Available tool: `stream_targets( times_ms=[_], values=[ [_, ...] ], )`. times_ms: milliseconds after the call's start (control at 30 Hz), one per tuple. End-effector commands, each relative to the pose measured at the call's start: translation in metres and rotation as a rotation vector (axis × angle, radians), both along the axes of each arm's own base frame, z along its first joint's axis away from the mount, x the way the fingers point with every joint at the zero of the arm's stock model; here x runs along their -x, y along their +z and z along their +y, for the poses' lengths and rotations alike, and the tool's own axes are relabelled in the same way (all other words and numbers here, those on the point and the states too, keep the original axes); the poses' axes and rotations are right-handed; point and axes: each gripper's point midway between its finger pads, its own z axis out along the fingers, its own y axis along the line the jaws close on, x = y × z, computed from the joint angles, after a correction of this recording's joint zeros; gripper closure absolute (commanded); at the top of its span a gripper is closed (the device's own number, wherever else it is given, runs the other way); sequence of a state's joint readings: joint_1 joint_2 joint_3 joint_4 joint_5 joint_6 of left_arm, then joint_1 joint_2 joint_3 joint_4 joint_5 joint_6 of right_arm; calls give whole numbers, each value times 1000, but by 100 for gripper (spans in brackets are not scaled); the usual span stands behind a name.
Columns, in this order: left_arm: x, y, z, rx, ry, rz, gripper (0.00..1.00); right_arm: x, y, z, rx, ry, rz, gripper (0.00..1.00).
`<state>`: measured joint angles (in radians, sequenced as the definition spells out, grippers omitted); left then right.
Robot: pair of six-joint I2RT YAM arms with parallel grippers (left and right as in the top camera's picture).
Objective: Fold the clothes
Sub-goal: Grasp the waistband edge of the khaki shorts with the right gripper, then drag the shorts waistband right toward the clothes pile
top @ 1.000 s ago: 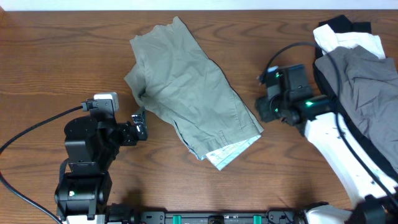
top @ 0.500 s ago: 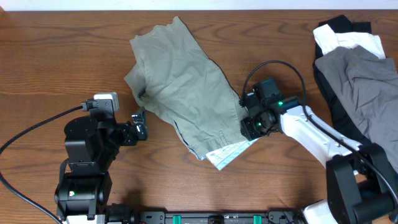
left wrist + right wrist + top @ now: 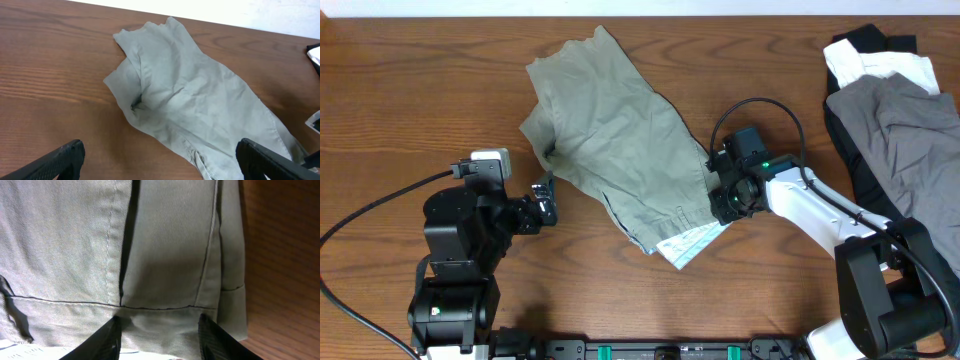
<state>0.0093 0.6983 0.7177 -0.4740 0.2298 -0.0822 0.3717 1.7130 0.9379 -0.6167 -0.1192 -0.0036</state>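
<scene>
Your right gripper (image 3: 159, 335) sits half-spread at the waistband (image 3: 165, 317) of the shorts (image 3: 610, 140) (nothing pinched yet). Closing here may catch only the top layer. The left gripper (image 3: 160, 152), beside the shorts, gapes empty.

No readable text, label, brand or number on the khaki shorts (image 3: 620, 130) or elsewhere

Khaki-green shorts (image 3: 620, 140), rumpled, lying flat diagonally mid-table, far-left to near-right; waistband end near-right, white pocket lining (image 3: 688, 243) showing.
</scene>
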Motion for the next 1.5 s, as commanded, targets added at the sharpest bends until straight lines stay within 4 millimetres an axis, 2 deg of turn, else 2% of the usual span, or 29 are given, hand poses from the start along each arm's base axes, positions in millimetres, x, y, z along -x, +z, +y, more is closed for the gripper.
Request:
stream_targets(
  times_ms=[0,100,200,367,633,800,900,933,1033,1067,1167,1300,1400,1467],
  values=[
    [-1,10,-1,11,-1,-20,2,-19,24,5,-10,-15,-84,50],
    [-1,10,-1,11,-1,-20,2,-26,40,7,-26,-4,-134,46],
    [-1,10,-1,11,-1,-20,2,-26,42,7,-28,-3,-139,43],
    [-1,10,-1,11,-1,-20,2,-19,33,5,-15,-2,-107,42],
    [1,7,-1,11,-1,-8,2,-3,1,-7,49,-7,-22,40],
    [1,7,-1,11,-1,-6,2,0,-7,-8,59,-6,3,42],
    [1,7,-1,11,-1,-6,2,1,-8,-8,60,-6,7,50],
    [1,7,-1,11,-1,-6,2,1,-8,-8,60,-6,7,57],
    [1,7,-1,11,-1,-6,2,1,-8,-8,59,-13,8,86],
    [1,7,-1,11,-1,-6,2,0,-8,-8,58,-22,8,92],
    [1,7,-1,11,-1,-6,2,-1,-7,-7,53,-36,3,99],
    [1,7,-1,11,-1,-6,2,-12,11,0,25,-30,-46,99],
    [1,7,-1,11,-1,-6,2,-27,49,19,-29,45,-145,99],
    [1,7,-1,11,-1,-6,2,-38,85,36,-69,110,-246,99]
  ],
)
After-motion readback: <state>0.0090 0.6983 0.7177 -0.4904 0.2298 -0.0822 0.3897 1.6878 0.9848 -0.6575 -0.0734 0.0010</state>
